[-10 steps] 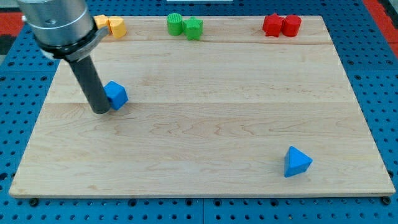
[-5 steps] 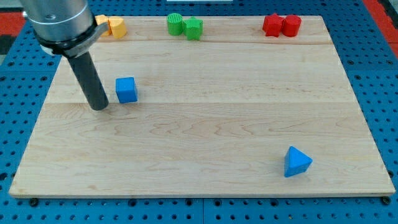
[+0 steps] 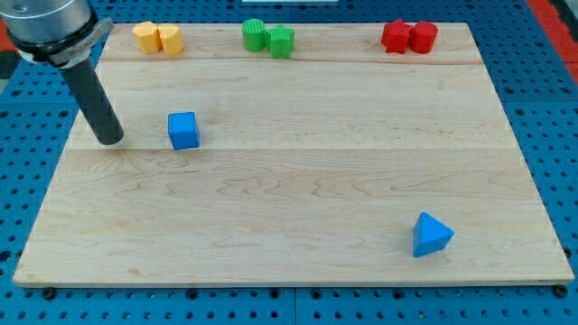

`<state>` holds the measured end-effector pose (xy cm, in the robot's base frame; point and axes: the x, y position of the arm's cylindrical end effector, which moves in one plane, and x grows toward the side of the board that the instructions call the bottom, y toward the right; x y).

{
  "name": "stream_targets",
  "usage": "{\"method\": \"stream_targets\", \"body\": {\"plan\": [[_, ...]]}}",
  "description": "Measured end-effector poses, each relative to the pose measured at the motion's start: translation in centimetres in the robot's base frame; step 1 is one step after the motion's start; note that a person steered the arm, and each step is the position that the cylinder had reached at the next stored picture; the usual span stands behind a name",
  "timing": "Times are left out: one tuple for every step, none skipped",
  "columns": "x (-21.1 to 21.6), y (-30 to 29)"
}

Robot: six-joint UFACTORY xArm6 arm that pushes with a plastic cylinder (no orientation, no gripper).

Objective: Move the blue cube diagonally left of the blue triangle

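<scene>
The blue cube (image 3: 183, 130) sits on the wooden board (image 3: 298, 190) at the view's left, upper half. The blue triangle (image 3: 431, 235) lies far off at the view's lower right. My tip (image 3: 110, 140) rests on the board to the left of the blue cube, a clear gap away and not touching it. The rod rises up and left out of the view's top-left corner.
Along the board's top edge stand two yellow blocks (image 3: 158, 38) at the left, two green blocks (image 3: 268, 38) in the middle and two red blocks (image 3: 409, 36) at the right. The board lies on a blue perforated table (image 3: 560, 108).
The blue cube was pushed a little right and squared up, then stayed put. My tip has since drawn back left and slightly up, away from the cube.
</scene>
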<state>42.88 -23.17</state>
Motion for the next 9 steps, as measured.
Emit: {"method": "stream_targets", "body": {"plan": [[0.0,0.0],[0.0,1.3],[-1.7,4.9],[-3.0,9.7],[-1.7,12.9],[0.6,14.5],[2.2,17.3],[1.5,21.3],[2.7,23.8]]}}
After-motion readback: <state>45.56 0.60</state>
